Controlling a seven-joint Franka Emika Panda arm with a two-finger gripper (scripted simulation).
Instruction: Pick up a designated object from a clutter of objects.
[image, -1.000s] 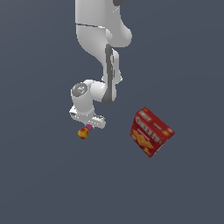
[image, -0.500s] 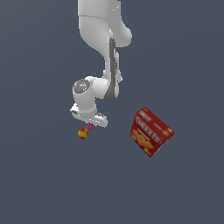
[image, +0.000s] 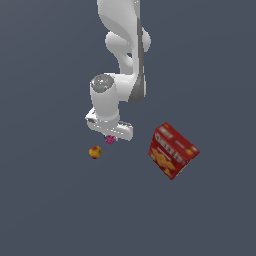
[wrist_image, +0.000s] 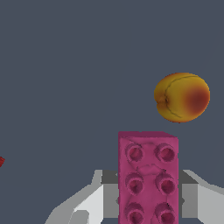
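- Red cracker box (image: 173, 150) is lying tilted on the grey floor (image: 210, 60), well apart from the arm, toward the exterior view's right.
- Gripper (image: 109, 136) is hanging above the floor, its fingers (wrist_image: 192, 192) pinching the pink brick (wrist_image: 148, 177) on both sides.
- Yellow-red ball (image: 95, 152) is sitting near the gripper, toward the exterior view's left.
- Pink brick is showing studs toward the wrist camera, clear of the ball.

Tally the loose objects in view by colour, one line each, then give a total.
Magenta-pink: 1, the studded brick
Yellow-red: 1, the ball
Red: 1, the cracker box
Blue: 1, a tiny piece, mostly hidden beside the brick
Total: 4
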